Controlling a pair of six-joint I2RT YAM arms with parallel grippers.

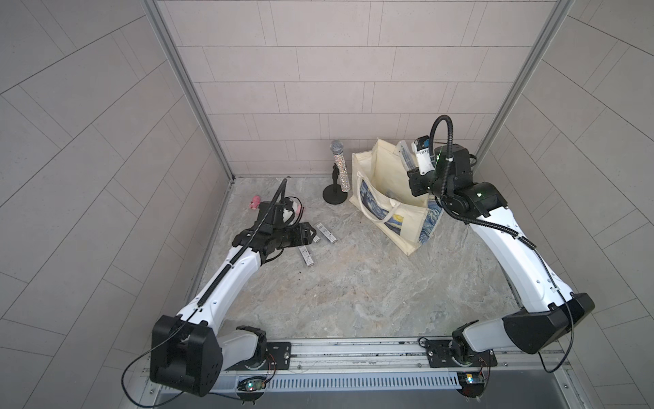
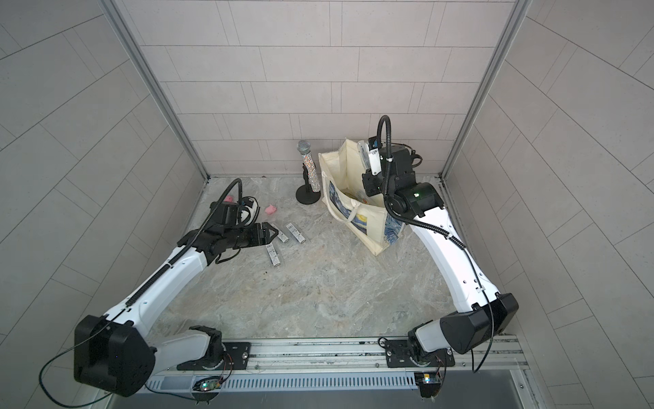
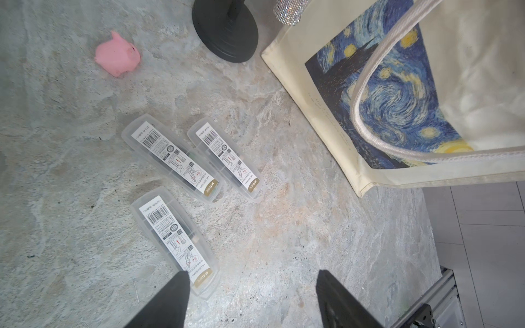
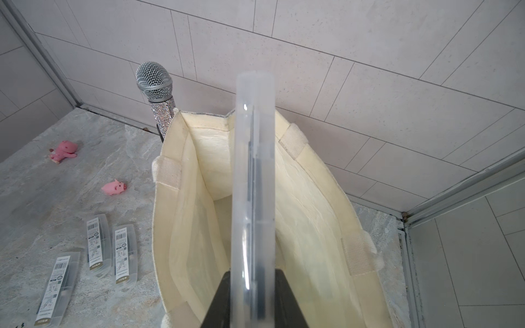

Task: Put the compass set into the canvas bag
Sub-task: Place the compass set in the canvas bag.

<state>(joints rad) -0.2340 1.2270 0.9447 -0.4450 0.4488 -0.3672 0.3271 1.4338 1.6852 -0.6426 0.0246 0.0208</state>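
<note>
Right claw [image 4: 252, 281], shut on a clear plastic compass set case [image 4: 252, 170], holds it over the open cream canvas bag [image 4: 193, 227] w/ blue starry print, not let go yet; 3 more cases [image 3: 176, 235] lie on the grey stone surface [image 3: 284, 241] by the half-open, empty left claw [image 3: 251, 284].

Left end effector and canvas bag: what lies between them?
Two clear compass cases, then bare table up to the canvas bag, in a top view.
</note>
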